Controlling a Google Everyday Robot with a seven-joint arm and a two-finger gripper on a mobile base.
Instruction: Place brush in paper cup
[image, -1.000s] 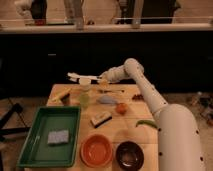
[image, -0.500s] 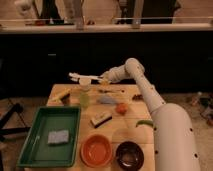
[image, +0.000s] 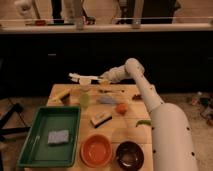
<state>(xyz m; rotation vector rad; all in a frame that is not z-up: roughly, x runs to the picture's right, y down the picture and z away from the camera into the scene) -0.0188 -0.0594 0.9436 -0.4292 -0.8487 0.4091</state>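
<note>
My gripper (image: 102, 78) is at the far side of the table, reaching left from the bent arm. It is shut on the brush (image: 80, 77), whose long white handle lies almost level and points left. The paper cup (image: 85, 82) stands upright at the back of the table, right under the middle of the brush and close below it. I cannot tell whether brush and cup touch. The brush's bristle end is hard to make out.
A pale green cup (image: 85, 100) stands just in front of the paper cup. Around it are a yellow-and-black item (image: 62, 94), an orange fruit (image: 121, 108) and a black-and-white scrubber (image: 100, 119). Nearer are a green tray (image: 30, 150) with a blue sponge (image: 59, 136), an orange bowl (image: 96, 150) and a dark bowl (image: 129, 155).
The gripper and the brush have stayed at the same height above the paper cup. Nothing on the table has moved.
</note>
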